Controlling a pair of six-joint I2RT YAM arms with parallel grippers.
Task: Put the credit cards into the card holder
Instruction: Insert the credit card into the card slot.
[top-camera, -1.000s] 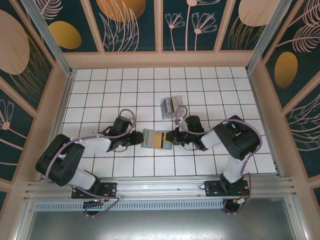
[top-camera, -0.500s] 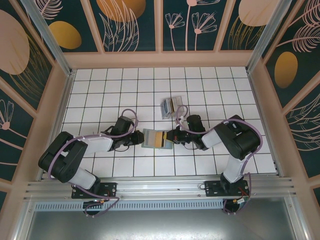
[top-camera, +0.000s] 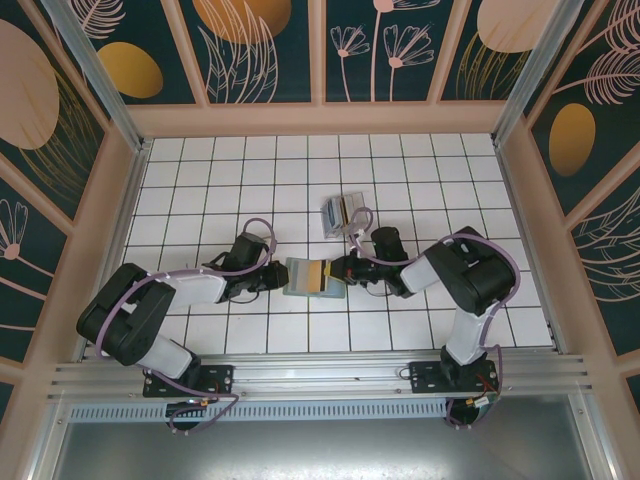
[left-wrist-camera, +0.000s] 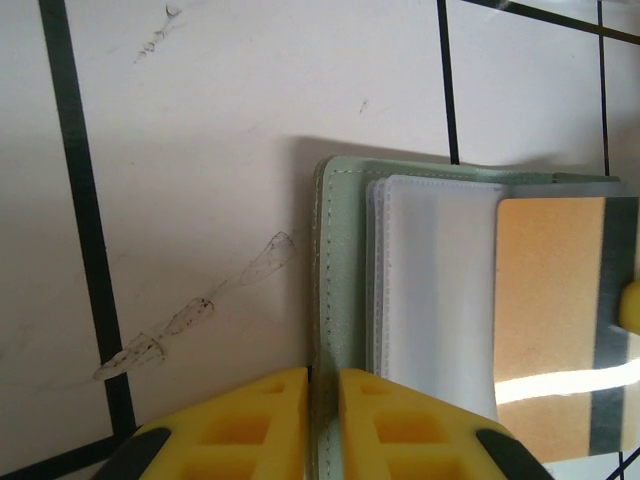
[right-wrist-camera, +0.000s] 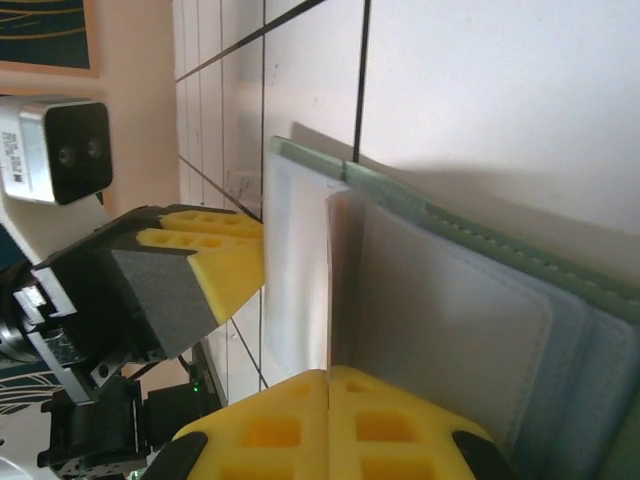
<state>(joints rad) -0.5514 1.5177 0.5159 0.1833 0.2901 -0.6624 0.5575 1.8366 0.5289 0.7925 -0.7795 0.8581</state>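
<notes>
Card holder (top-camera: 300, 277) lies open and flat on the tiled table (top-camera: 200, 190), grey-green cover down, clear sleeves (left-wrist-camera: 430, 280) facing up.

Left gripper (left-wrist-camera: 322, 388) is at the holder's left edge. Its fingers are nearly together, pinching the stitched cover edge. We read this as an anchor, so the holder can't slide or fold shut during loading.

Right gripper (right-wrist-camera: 328, 385) is at the holder's right side, fingers pressed flat together on a thin sheet seen edge-on. We take that sheet for the tan card (left-wrist-camera: 545, 300), which stands tilted up near the holder's middle, over the left half's sleeve. We cannot tell whether its leading edge is inside a pocket or just on top. The low, tilted hold suits sliding it toward the holder's left into a sleeve mouth.

Clear box (top-camera: 342, 212), with what look like more cards, sits near the holder's far edge, apart from it. So we judge one card is mid-insertion and the rest are not yet loaded.
</notes>
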